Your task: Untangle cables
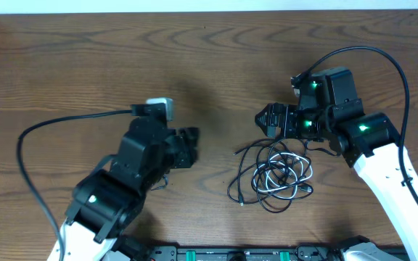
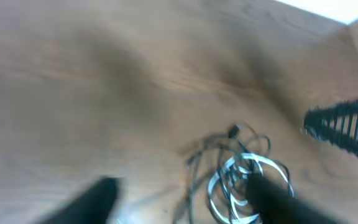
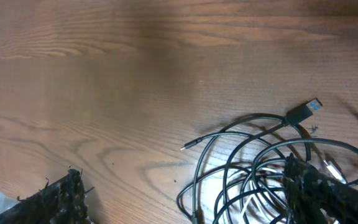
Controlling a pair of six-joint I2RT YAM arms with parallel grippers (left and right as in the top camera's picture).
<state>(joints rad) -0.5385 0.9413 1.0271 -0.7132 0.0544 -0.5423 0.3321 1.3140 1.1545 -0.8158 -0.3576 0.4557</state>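
Observation:
The cables lie in one tangled heap on the wooden table, right of centre: several black loops wound with a white one. In the right wrist view the cables spread under the right-hand finger, and a black plug with a blue tip sticks out at the top. My right gripper hovers well above the heap's far side, open, with nothing between its fingers. My left gripper is left of the heap and apart from it. Its view is blurred, with the fingers wide apart and the cables ahead.
The thick black cable fixed to the left arm loops over the table's left side. The right arm's own cable arches over at the right. A black rail runs along the front edge. The table's far edge is at the top.

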